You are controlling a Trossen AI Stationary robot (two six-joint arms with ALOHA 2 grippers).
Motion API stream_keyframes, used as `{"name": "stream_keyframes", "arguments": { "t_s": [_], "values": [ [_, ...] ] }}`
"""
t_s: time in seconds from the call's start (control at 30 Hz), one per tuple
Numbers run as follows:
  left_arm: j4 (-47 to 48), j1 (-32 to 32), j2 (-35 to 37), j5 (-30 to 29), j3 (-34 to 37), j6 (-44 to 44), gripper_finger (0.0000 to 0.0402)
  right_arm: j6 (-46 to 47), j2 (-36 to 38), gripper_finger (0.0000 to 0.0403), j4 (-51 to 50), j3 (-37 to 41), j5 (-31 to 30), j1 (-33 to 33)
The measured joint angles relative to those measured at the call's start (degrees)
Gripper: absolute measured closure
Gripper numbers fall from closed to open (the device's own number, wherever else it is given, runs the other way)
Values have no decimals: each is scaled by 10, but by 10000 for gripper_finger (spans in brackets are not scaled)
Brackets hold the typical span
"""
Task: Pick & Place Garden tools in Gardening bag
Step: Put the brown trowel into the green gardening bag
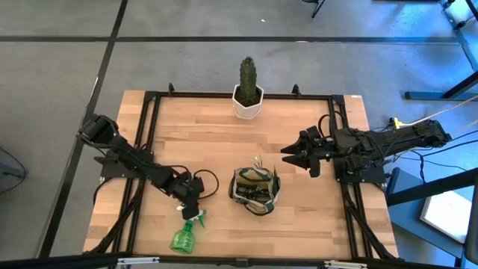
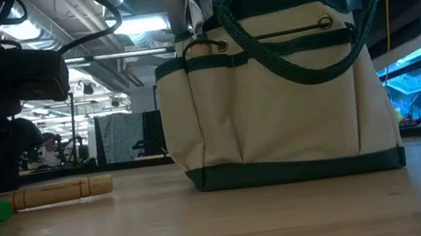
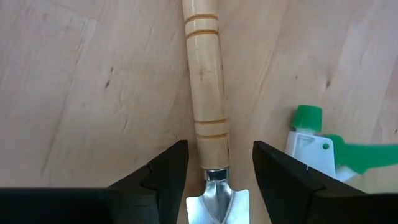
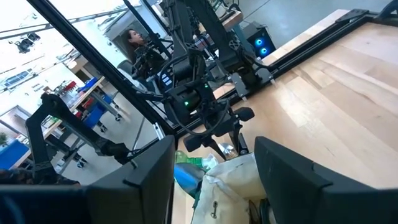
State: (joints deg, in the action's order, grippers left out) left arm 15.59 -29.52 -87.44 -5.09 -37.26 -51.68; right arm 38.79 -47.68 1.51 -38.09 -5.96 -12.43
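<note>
Two fingers (image 3: pixel 161 174) of the left gripper (image 3: pixel 217 180) stood spread, and we saw the wooden-handled trowel (image 3: pixel 207 93) lying flat on the tabletop (image 3: pixel 81 93) between them, its long axis running straight out from the gap. Our left arm was far nearer than the right gripper (image 1: pixel 297 158), spread above the tabletop beyond the gardening bag (image 1: pixel 254 190). The spray bottle (image 3: pixel 329 152) lay just beside.

The trowel (image 3: pixel 210 124) blade is cut off in the left wrist view; the gardening bag (image 2: pixel 276 83) hides its contents in the low view
</note>
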Motion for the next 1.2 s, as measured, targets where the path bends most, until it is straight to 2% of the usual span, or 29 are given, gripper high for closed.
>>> {"name": "stream_keyframes", "arguments": {
  "t_s": [0.83, 1.03, 1.2],
  "values": [
    [30, 0, -11, -54, 0, 18, 324, 28, -37, 179, 0, 0, 17, 0],
    [22, 2, -27, -40, -3, -18, 338, 28, -37, 179, 0, 0, 17, 0],
    [19, 15, 5, -20, 2, -76, 339, 28, -37, 179, 0, 0, 17, 0]
  ]
}}
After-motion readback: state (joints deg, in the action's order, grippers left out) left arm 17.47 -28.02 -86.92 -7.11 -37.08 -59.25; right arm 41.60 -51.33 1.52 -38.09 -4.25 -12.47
